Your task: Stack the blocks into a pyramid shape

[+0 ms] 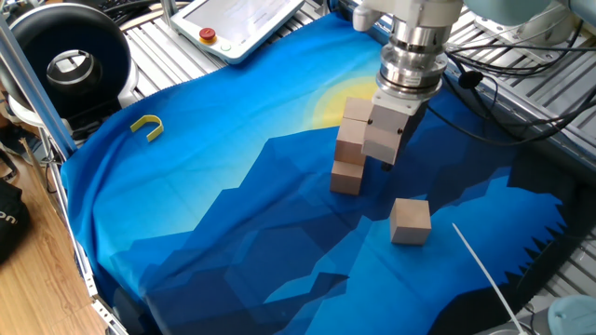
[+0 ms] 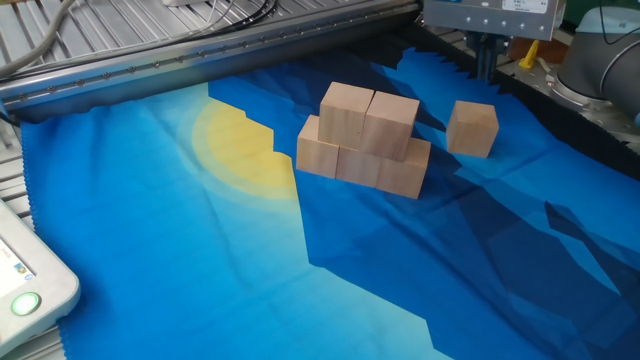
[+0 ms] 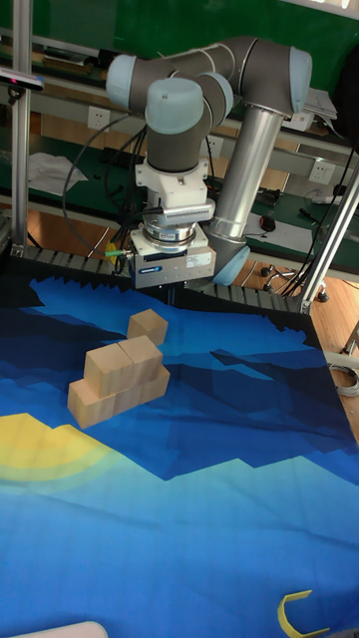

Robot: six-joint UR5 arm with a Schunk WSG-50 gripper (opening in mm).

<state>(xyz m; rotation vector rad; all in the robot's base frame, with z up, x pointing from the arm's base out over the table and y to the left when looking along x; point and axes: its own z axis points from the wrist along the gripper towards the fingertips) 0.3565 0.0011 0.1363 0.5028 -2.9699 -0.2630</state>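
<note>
Five light-brown blocks (image 2: 365, 140) form a stack on the blue cloth, three in the bottom row and two on top. The stack also shows from the end (image 1: 351, 149) and from the opposite side (image 3: 118, 379). A single loose block (image 2: 471, 128) (image 1: 410, 221) (image 3: 148, 325) rests on the cloth beside the stack. My gripper (image 2: 484, 62) (image 1: 388, 158) (image 3: 168, 290) hangs above the cloth on the far side of the loose block from the stack, touching neither. Its thin dark fingers stand close together with nothing between them.
A small yellow U-shaped piece (image 1: 147, 127) (image 3: 296, 610) lies far from the blocks near the cloth's edge. A white pendant with a red button (image 1: 237, 23) sits past the cloth. Cables (image 1: 503, 102) trail over the metal table beside the arm.
</note>
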